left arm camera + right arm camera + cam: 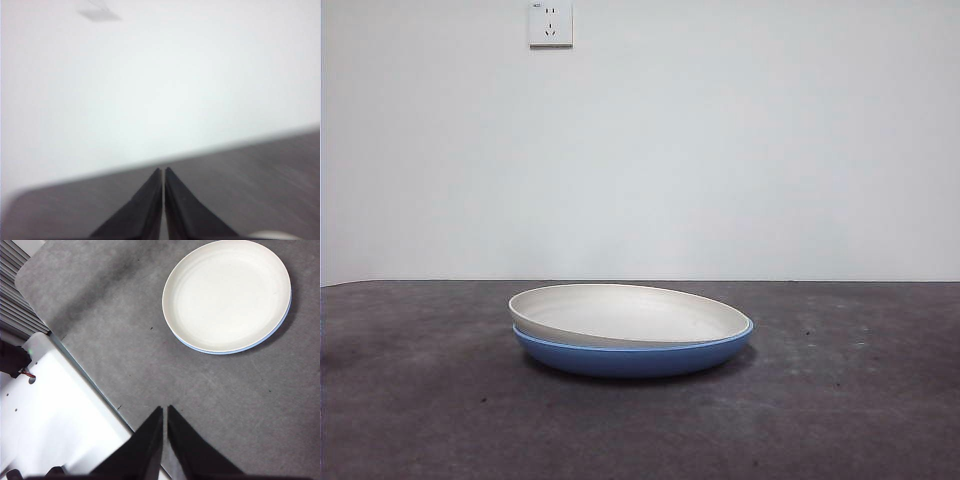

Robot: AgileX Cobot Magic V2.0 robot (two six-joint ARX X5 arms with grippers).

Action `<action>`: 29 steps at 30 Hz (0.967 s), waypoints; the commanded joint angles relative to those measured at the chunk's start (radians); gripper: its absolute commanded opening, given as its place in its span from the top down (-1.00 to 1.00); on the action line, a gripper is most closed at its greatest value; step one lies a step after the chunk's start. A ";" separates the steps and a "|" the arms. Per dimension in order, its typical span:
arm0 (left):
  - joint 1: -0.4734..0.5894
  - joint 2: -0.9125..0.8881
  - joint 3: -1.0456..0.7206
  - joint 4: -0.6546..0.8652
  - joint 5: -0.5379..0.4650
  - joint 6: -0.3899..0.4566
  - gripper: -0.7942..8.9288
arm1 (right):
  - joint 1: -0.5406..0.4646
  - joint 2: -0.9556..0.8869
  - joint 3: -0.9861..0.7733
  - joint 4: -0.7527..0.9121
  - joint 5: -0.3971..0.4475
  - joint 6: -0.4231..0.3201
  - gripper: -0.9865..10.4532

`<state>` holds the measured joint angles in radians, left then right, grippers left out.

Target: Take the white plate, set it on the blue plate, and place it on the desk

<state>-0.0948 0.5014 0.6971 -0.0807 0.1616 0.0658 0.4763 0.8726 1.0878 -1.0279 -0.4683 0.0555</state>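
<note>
Where the frame's lower centre sits, the matte cream white plate (632, 312) nests slightly tilted inside the glossy blue plate (630, 358), both round and shallow, on the rough speckled desk (430, 400); left gripper (163, 172) and right gripper (164, 410) hang clear, jaws pressed together, empty.

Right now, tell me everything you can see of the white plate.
The white plate is wide, shallow and round, cream-white and matte, with a low curved rim and faint rings inside. It is empty and lies nested in the blue plate, tilted so one side of its rim rides higher, with a sliver of blue showing along part of its edge. The pair rests on the desk. No gripper touches it.
</note>
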 commanded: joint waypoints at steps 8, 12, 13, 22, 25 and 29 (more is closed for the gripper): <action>0.070 -0.245 -0.369 0.127 -0.158 -0.001 0.82 | 0.006 0.008 0.019 0.010 -0.003 -0.011 0.81; 0.076 -0.314 -0.496 0.126 -0.158 -0.010 0.82 | 0.006 0.008 0.019 0.010 -0.003 -0.011 0.81; 0.076 -0.327 -0.518 0.126 -0.159 -0.014 0.82 | 0.006 0.008 0.019 0.010 -0.003 -0.011 0.81; 0.076 -0.415 -0.652 0.120 -0.182 -0.026 0.82 | 0.006 0.008 0.019 0.010 -0.003 -0.011 0.81; 0.076 -0.438 -0.669 0.104 -0.185 -0.026 0.82 | 0.006 0.008 0.019 0.010 -0.003 -0.011 0.81; 0.076 -0.469 -0.686 0.074 -0.193 -0.025 0.82 | 0.006 0.008 0.019 0.010 -0.003 -0.011 0.81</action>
<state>-0.0216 0.0383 0.0326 -0.0055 -0.0277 0.0425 0.4763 0.8726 1.0878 -1.0279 -0.4683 0.0555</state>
